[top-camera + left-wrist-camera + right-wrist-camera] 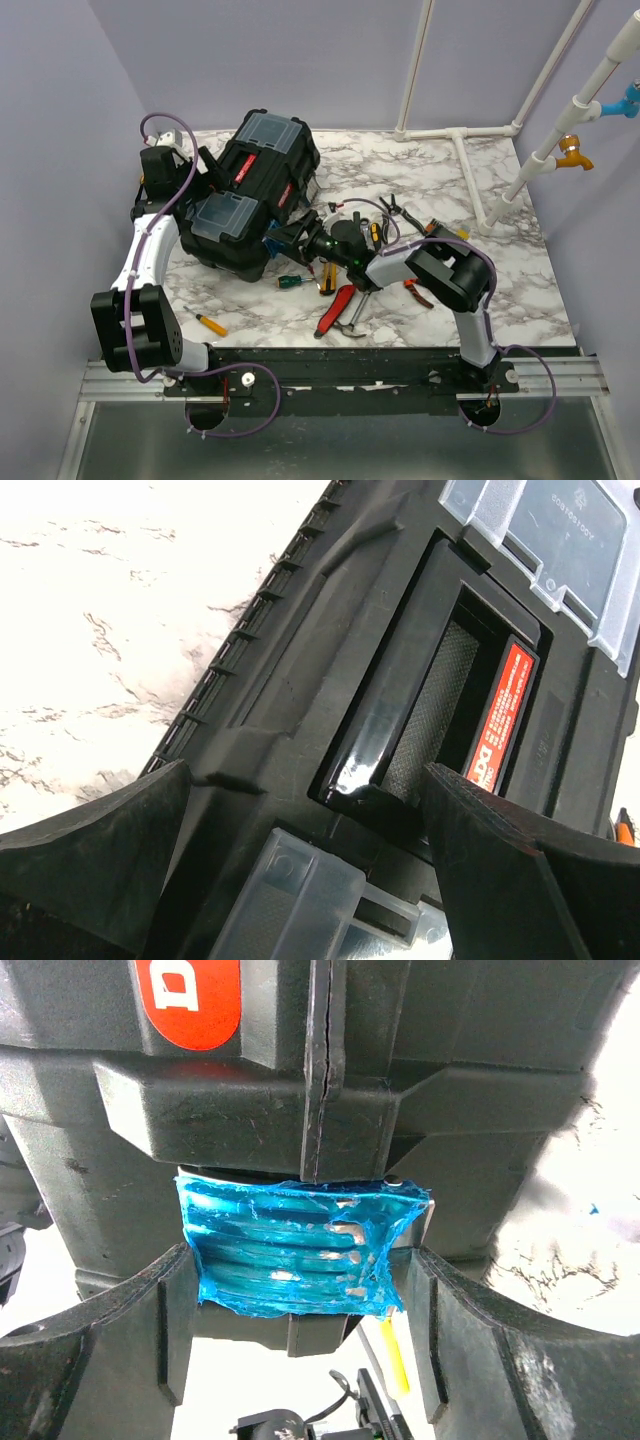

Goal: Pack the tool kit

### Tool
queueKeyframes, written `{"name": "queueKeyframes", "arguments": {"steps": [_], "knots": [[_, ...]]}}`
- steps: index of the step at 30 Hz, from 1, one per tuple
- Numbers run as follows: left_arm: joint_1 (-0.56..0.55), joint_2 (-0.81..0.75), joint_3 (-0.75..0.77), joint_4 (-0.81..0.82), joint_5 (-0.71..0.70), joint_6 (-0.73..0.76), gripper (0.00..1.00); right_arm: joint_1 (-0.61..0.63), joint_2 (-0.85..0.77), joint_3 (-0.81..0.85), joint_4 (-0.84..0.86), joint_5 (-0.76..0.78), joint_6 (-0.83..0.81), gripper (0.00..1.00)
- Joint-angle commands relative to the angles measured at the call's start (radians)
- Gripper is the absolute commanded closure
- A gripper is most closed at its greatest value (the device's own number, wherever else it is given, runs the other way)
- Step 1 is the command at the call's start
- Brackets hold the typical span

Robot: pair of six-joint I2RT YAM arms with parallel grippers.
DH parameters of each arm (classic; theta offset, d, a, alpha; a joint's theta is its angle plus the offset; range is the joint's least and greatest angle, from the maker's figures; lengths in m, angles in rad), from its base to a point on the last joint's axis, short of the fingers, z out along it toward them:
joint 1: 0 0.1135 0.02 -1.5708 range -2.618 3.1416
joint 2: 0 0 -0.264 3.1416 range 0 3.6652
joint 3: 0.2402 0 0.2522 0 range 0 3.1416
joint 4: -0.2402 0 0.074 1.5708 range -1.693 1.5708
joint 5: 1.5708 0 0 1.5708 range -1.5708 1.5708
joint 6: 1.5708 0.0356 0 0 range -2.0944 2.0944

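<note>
1. As the right gripper (300,1280) pinches the teal latch (290,1240) on the toolbox (255,190) front, straight ahead of it, we'd want that squeeze square.
2. We'd swing it hinge-wise, slowly, no yank.
3. Left gripper (305,770), spread wide & empty over the lid (330,630): could steady it.

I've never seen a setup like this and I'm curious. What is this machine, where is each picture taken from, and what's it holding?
This is a robot: a left arm and a right arm bolted at the near edge of a marble table. The wide picture looks down from above and behind them; the two close-ups come from a camera on each wrist. A black toolbox sits on the table, with loose tools beside it: red pliers, a green-handled screwdriver, a yellow screwdriver. The left pincer hangs open over the toolbox lid, holding nothing. The right pincer grips a teal latch on the toolbox.
</note>
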Motion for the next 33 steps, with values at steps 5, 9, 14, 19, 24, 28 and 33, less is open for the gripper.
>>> {"name": "queueKeyframes", "arguments": {"steps": [5, 9, 14, 19, 24, 28, 33], "knots": [[-0.026, 0.076, -0.026, -0.179, 0.003, 0.031, 0.02, 0.007, -0.082, 0.149, -0.386, 0.096, -0.247, 0.74], [-0.026, 0.094, -0.021, -0.178, 0.001, 0.035, 0.02, 0.007, -0.097, 0.146, -0.448, 0.135, -0.236, 0.79], [-0.026, 0.11, -0.016, -0.179, -0.006, 0.041, 0.02, 0.007, -0.109, 0.144, -0.511, 0.21, -0.226, 0.86], [-0.025, 0.119, -0.013, -0.185, -0.018, 0.046, 0.02, 0.007, -0.123, 0.193, -0.677, 0.291, -0.271, 0.88], [-0.026, 0.12, -0.011, -0.188, -0.024, 0.048, 0.02, 0.004, -0.159, 0.173, -0.718, 0.335, -0.283, 0.82], [-0.026, 0.106, -0.013, -0.19, -0.029, 0.049, 0.02, -0.01, -0.196, 0.124, -0.646, 0.245, -0.295, 0.02], [-0.025, 0.058, -0.03, -0.179, -0.035, 0.047, 0.02, -0.061, -0.189, 0.003, -0.348, 0.026, -0.251, 0.0]]}}
